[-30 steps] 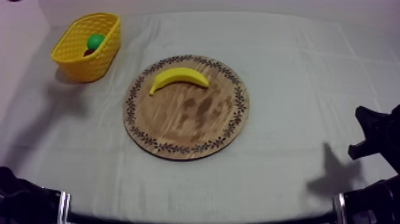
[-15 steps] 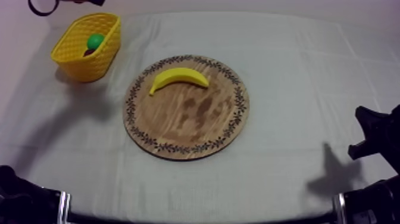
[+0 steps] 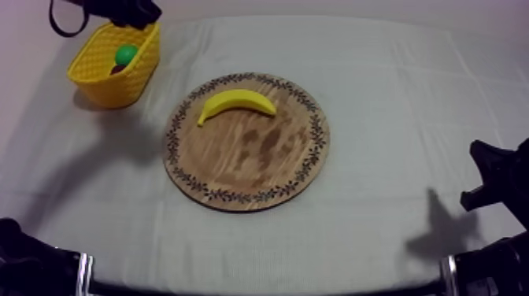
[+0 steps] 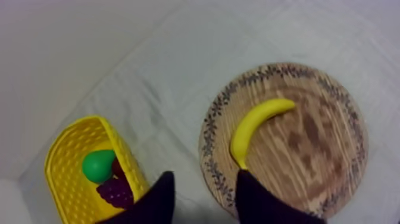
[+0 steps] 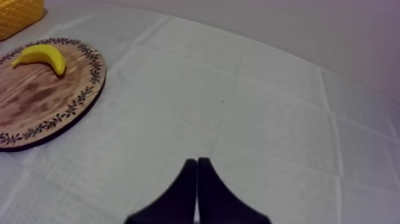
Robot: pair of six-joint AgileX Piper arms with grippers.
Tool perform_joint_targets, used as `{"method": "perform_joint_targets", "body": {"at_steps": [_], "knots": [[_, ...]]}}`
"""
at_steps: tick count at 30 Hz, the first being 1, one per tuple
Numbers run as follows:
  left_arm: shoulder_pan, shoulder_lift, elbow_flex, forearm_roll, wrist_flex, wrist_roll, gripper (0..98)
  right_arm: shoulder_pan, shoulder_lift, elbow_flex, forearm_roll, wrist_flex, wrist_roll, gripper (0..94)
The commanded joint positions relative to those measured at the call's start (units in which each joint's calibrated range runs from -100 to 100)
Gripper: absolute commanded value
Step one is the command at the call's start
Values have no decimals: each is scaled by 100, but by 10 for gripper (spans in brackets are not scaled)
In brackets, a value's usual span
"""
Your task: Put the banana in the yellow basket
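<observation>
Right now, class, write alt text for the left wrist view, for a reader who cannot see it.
A yellow banana lies on a round wooden board with a patterned rim, untouched. The left gripper hangs open over the cloth between the board and a yellow basket, which holds a green pear and purple grapes.

The board is wood — grainy, with dark patches. The banana looks smooth and a bit shiny. The basket looks like plastic mesh. The cloth is matt — creased.
</observation>
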Motion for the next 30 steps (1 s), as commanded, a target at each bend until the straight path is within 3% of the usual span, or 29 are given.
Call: {"method": "perform_joint_targets", "body": {"at_steps": [1,12,30], "knots": [[21,26,-13,2,67,-30,578,0,0,-3,0,2,1,3],[75,247,-58,29,251,-94,624,0,0,-3,0,2,1,3],[186,937,270,117,50,-311,688,0,0,-3,0,2,1,3]]}}
